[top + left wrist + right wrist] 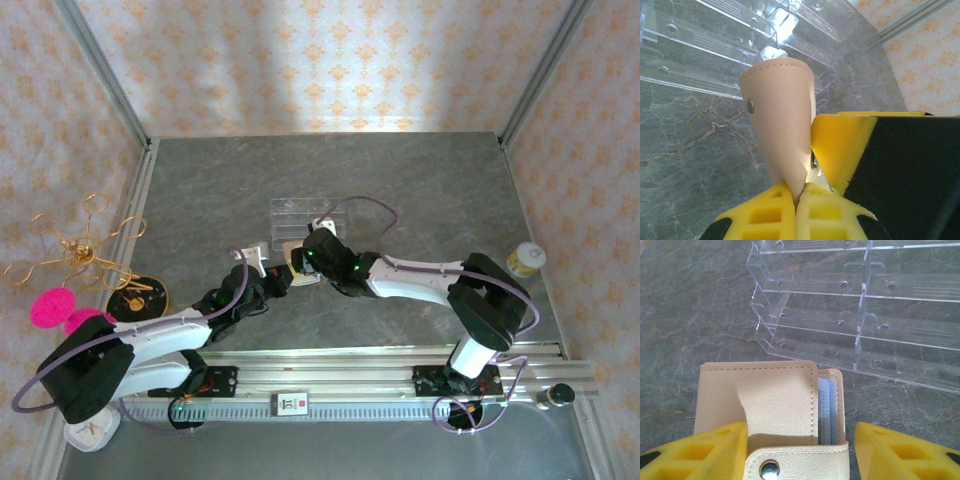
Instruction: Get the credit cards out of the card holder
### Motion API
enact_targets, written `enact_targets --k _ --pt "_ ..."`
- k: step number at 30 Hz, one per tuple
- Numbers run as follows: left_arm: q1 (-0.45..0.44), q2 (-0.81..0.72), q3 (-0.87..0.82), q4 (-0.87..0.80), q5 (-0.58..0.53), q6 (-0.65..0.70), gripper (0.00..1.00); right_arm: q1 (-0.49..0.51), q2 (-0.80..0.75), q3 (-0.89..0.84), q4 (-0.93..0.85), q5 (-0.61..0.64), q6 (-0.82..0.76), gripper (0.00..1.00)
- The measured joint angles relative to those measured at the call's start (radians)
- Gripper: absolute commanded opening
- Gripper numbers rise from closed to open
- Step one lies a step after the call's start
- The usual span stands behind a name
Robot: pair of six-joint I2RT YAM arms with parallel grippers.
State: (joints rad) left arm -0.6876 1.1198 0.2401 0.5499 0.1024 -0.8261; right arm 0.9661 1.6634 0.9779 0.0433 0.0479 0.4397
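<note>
The beige card holder (767, 397) is held up above the grey table by my left gripper in front of the clear tray, and from above it is a pale patch (283, 258) between both grippers. My left gripper (797, 200) is shut on one beige flap (782, 110), which stands up from its pads. My right gripper (800, 455) is open, with a yellow finger (695, 452) on either side of the holder's snap tab (795, 462). Pale blue stitched edges (827, 407) show inside the fold. I cannot tell whether these are credit cards; no card is plainly in view.
The clear plastic compartment tray (310, 215) lies just behind the holder. At the left edge are a gold wire ornament (75, 250), pink discs (52, 308) and a black disc (138, 297). A small yellow-labelled jar (524, 260) stands at the right.
</note>
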Motion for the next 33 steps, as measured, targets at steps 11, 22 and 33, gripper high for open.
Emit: enact_targets --k 11,22,33 --pt "-0.003 -0.082 0.010 -0.101 -0.025 0.051 0.00 0.008 0.018 0.017 -0.031 0.056 -0.015 0.22" --pt "-0.005 -0.087 0.047 -0.120 -0.043 0.095 0.00 0.008 -0.048 -0.051 -0.028 0.089 -0.022 0.36" --pt "-0.006 -0.102 0.047 -0.116 -0.059 0.096 0.00 0.008 -0.189 -0.108 0.094 -0.047 0.025 0.50"
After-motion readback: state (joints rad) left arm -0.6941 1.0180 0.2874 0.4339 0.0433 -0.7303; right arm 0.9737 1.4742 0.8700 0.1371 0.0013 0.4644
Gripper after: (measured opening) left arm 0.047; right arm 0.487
